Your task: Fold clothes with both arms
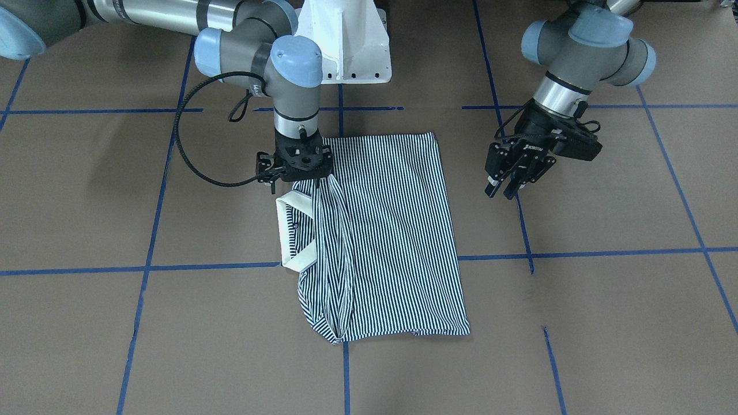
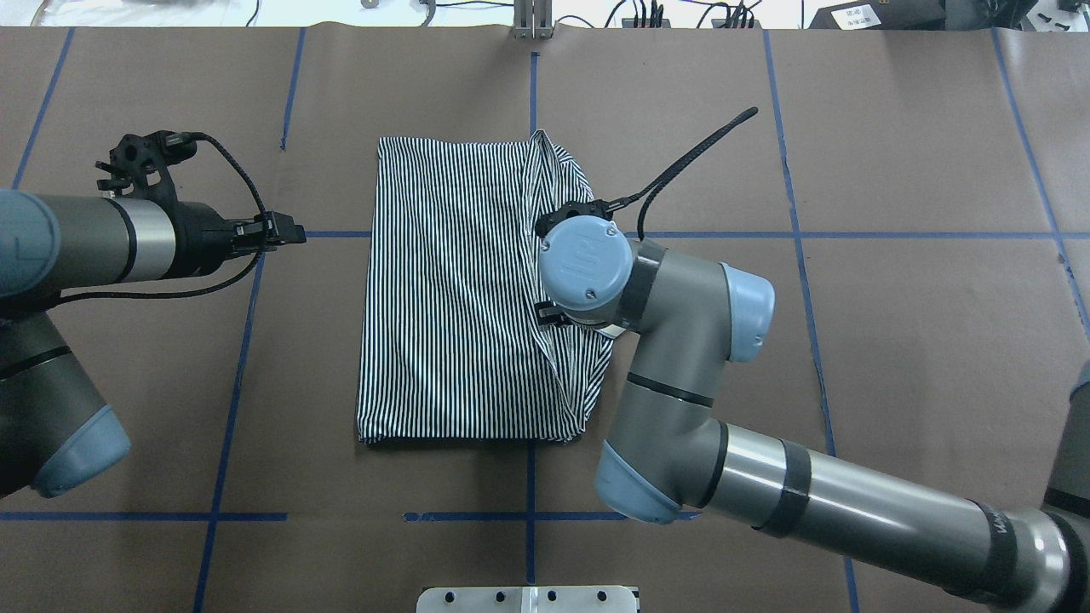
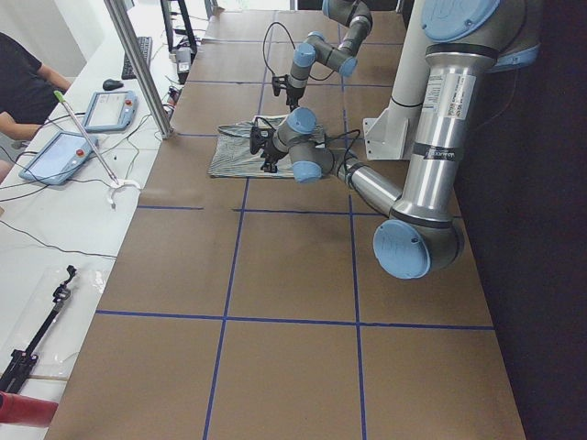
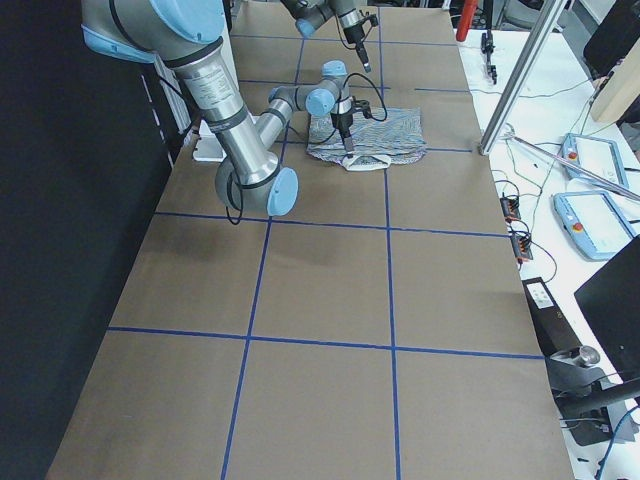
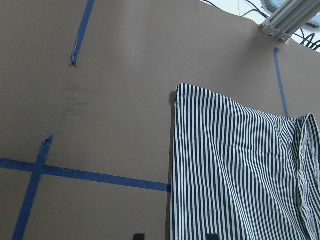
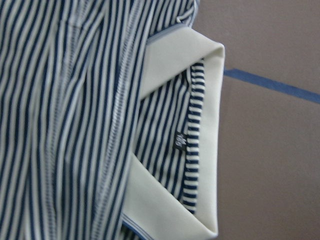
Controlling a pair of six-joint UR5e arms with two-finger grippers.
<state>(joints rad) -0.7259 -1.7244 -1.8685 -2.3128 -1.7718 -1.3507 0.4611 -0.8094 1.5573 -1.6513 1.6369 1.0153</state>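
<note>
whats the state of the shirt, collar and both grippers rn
polo shirt: partly folded into a rectangle on the table, one edge pulled up into a ridge
collar: sticking out past the folded edge, lying open
right gripper: just above the shirt, by the collar, open and holding nothing
left gripper: off to the side of the shirt, fingers apart, holding nothing

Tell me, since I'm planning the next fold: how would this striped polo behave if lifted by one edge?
The polo shirt would probably drape limply: fabric under the right gripper already lies in soft ridges. It looks thin, so likely light. The cream collar holds a crisp fold and may stay stiffer.
</note>
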